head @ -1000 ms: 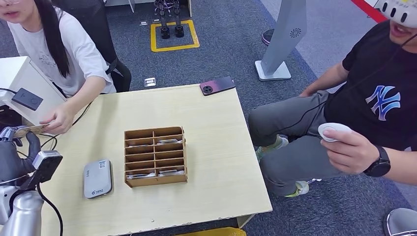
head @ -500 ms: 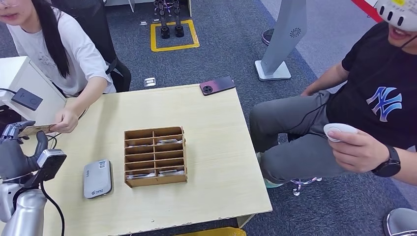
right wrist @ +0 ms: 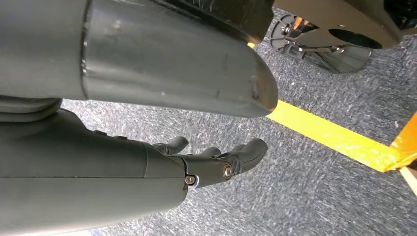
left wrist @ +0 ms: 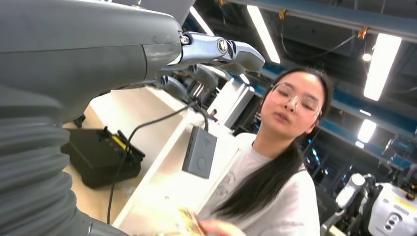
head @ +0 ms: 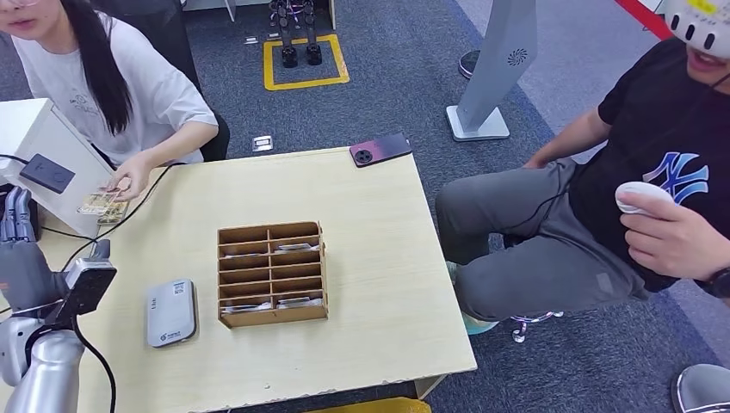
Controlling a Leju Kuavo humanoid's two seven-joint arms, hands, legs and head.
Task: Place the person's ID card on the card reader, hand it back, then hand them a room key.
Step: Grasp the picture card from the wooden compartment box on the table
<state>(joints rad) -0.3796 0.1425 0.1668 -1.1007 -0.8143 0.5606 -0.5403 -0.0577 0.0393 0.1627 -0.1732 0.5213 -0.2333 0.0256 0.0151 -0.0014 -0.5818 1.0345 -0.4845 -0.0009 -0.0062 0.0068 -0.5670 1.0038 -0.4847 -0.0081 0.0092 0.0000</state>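
The ID card (head: 102, 204) is held in the fingers of the person's hand (head: 129, 179) at the table's far left corner, next to a white box. In the left wrist view the card (left wrist: 186, 223) shows blurred, low down. My left hand (head: 21, 254) is raised at the table's left edge, fingers apart and pointing up, holding nothing; its fingers (left wrist: 219, 49) are spread. The grey card reader (head: 170, 311) lies flat to the right of that hand. A wooden slotted organiser (head: 272, 274) with cards in it stands mid-table. My right hand (right wrist: 216, 162) hangs over the floor, fingers loosely extended and empty.
A dark phone (head: 380, 149) lies at the table's far edge. A small black device (head: 47, 173) with a cable sits on the white box (head: 34, 129). A second person (head: 663, 198) sits at the right holding a white controller.
The person has taken the ID card out of my left hand and drawn it back to the table's far left corner. My left hand has let go and its fingers have straightened upward.
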